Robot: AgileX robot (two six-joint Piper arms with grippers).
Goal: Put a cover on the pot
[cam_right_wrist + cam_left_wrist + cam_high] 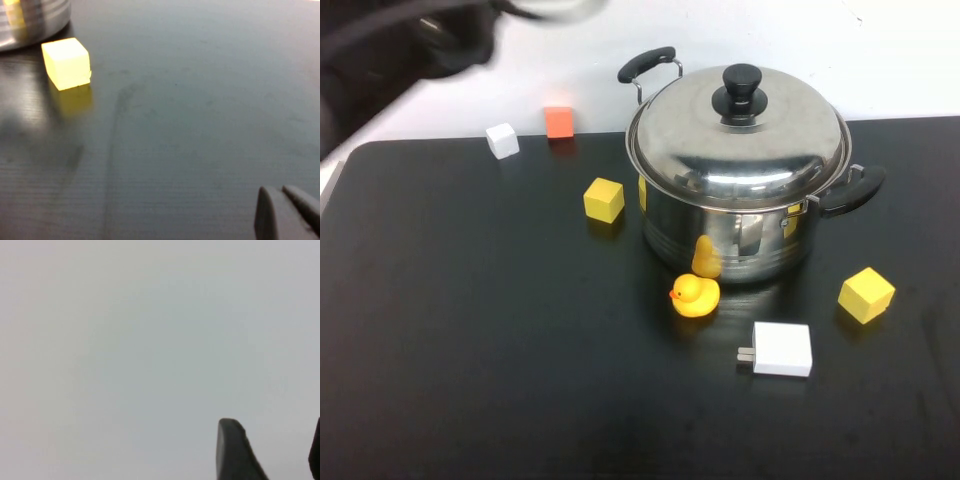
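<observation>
Both grippers sit mostly out of frame: left (272, 452) jaws parted, right (287, 212) closed.

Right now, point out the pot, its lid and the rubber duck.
pot (760, 240), high view, front steel wall below the rim.
lid (775, 140), high view, dome right of the black knob.
rubber duck (697, 297), high view, on its body.

My left arm (390, 50) shows as a black, blurred bulk with a pale cable looping above it. My left claw (272, 452) has dark, matte fingers (235, 450) with rounded tips. My right claw (290, 212) has grey fingers lying flat together.
</observation>
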